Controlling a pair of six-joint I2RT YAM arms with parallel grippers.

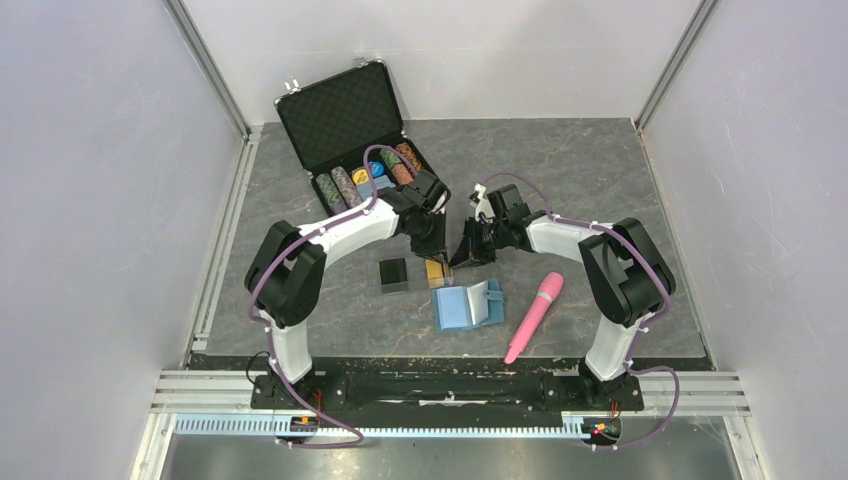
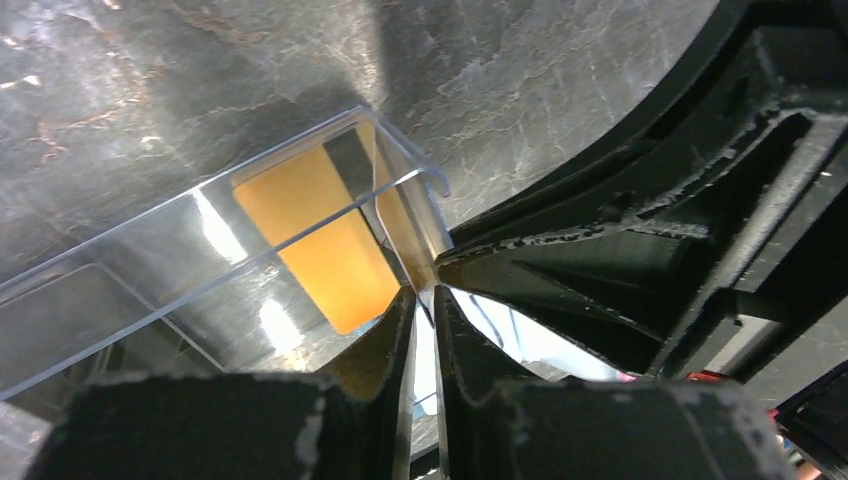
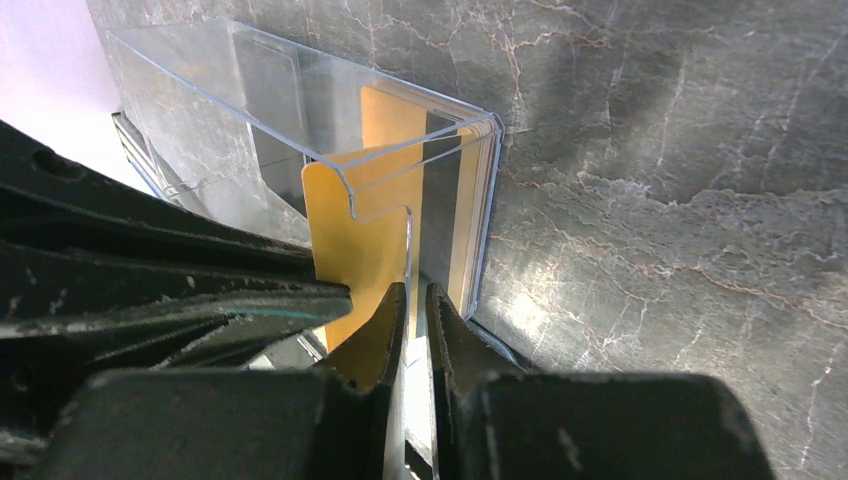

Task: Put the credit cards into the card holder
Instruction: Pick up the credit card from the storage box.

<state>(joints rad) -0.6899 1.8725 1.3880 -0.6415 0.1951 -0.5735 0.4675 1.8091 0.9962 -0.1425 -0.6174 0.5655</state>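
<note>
Gold-orange credit cards [image 1: 437, 268] stand in a small clear plastic box [image 1: 440, 282] at the table's middle. They show through its walls in the left wrist view [image 2: 320, 225] and the right wrist view [image 3: 375, 180]. My left gripper [image 1: 431, 250] [image 2: 425, 292] is nearly shut at one thin wall of that clear box [image 2: 300, 170]. My right gripper [image 1: 463, 256] [image 3: 410, 288] is shut on another wall of the box [image 3: 300, 110], facing the left one. Black cards [image 1: 393, 274] sit in a second clear box just left. The teal-blue card holder [image 1: 466, 305] lies open in front.
A black briefcase [image 1: 340, 115] with rows of poker chips [image 1: 372, 175] stands open at the back left. A pink stick-shaped object [image 1: 535, 315] lies to the right of the card holder. White walls enclose the table on three sides.
</note>
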